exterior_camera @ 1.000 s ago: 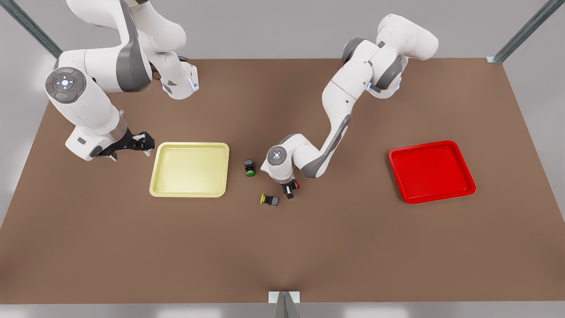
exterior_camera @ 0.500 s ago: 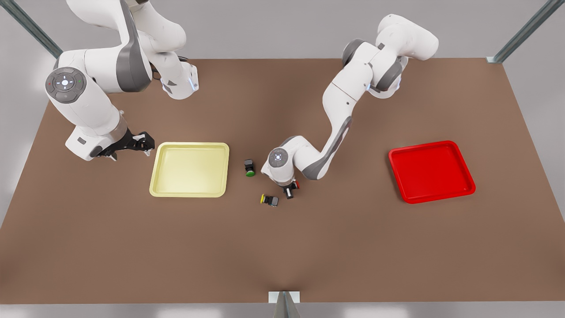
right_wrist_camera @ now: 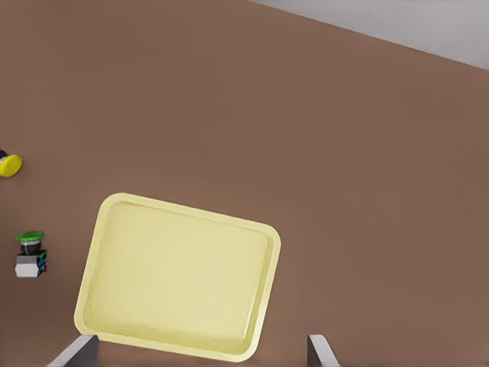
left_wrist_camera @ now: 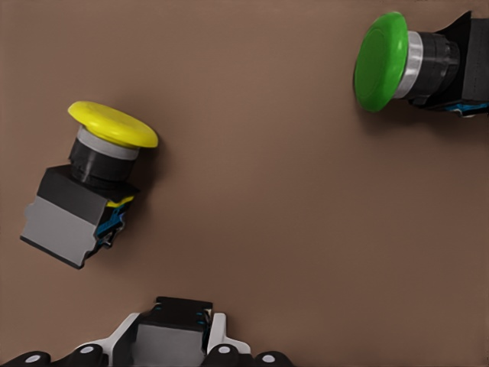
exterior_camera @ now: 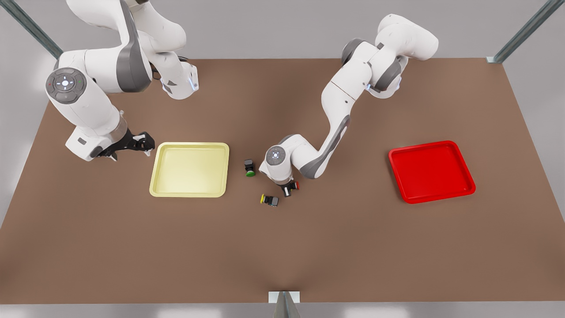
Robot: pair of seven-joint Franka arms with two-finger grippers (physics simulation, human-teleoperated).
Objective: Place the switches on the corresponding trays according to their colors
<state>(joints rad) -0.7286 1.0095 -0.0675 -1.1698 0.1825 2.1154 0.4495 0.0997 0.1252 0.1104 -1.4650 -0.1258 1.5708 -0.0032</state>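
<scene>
Front view: the left gripper (exterior_camera: 289, 190) is closed around the red-capped switch (exterior_camera: 296, 185) at table centre; the right gripper (exterior_camera: 142, 142) waits, wide open, at nine o'clock of the yellow tray (exterior_camera: 190, 169). Three switches, two trays; the red tray (exterior_camera: 431, 171) lies at three o'clock. Left wrist view: the yellow-capped switch (left_wrist_camera: 85, 193) and the green-capped switch (left_wrist_camera: 416, 61) lie apart on the table (left_wrist_camera: 267, 191).

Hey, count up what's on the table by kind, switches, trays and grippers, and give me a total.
Switches: 3 (red-capped switch, yellow-capped switch, green-capped switch)
Trays: 2 (yellow tray, red tray)
Grippers: 2 (left gripper at the red-capped switch, right gripper waiting, open, beside the yellow tray)
Total: 7
</scene>
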